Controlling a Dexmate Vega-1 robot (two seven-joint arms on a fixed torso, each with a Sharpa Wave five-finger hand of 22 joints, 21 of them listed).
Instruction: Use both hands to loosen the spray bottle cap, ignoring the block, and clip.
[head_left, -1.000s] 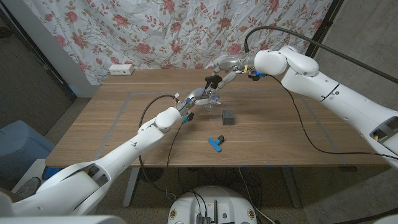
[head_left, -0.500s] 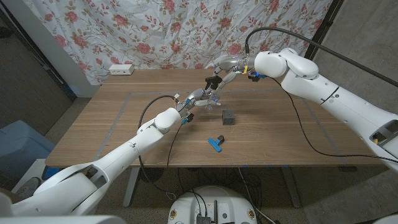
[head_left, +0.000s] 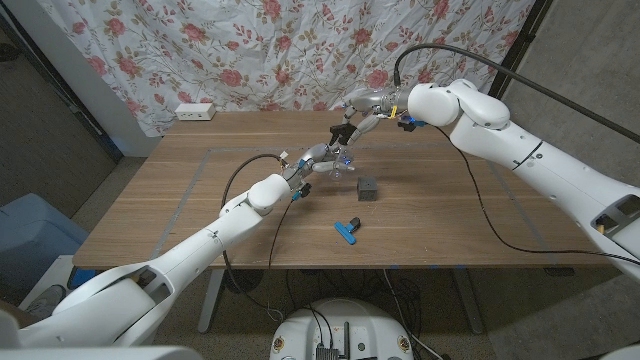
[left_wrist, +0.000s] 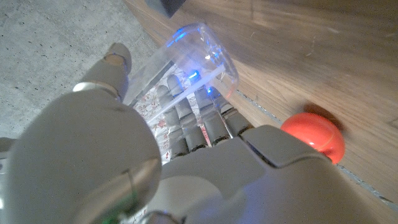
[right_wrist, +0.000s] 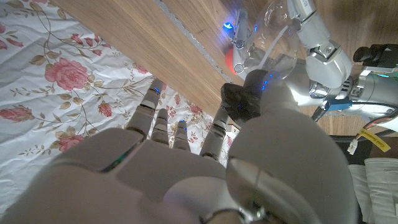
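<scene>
Lying nearest the bottom of the head view, just below centre, is a blue clip (head_left: 346, 230) on the wooden table (head_left: 180, 210), with a dark block (head_left: 368, 188) sitting a little above it and slightly to its right, apart from it.

Reaching in from the lower left corner, the left arm is stretching diagonally to the middle of the frame, where the left hand (head_left: 318, 160) is gripping the clear spray bottle (head_left: 340, 162) and holding it above the table. In the left wrist view the left hand (left_wrist: 186, 143) is wrapping its fingers (left_wrist: 205, 124) around the transparent body of the bottle (left_wrist: 193, 62), blue light is glinting off the plastic, and an orange-red ball (left_wrist: 314, 135) is lying on the wood at the right of that picture.

Coming in from the right edge, the right arm is bending over the centre of the head view, and the right hand (head_left: 358, 112) is closing on the black cap (head_left: 344, 130) at the bottle's upper end, just above the left hand. In the right wrist view the right hand (right_wrist: 186, 155) is closing on the dark cap (right_wrist: 244, 99), with the clear bottle (right_wrist: 261, 43) beyond it at the upper right.

Hanging across the top of the head view, behind the table, is a floral curtain (head_left: 300, 50), and a white power strip (head_left: 195, 111) is resting at the table's far left edge.
</scene>
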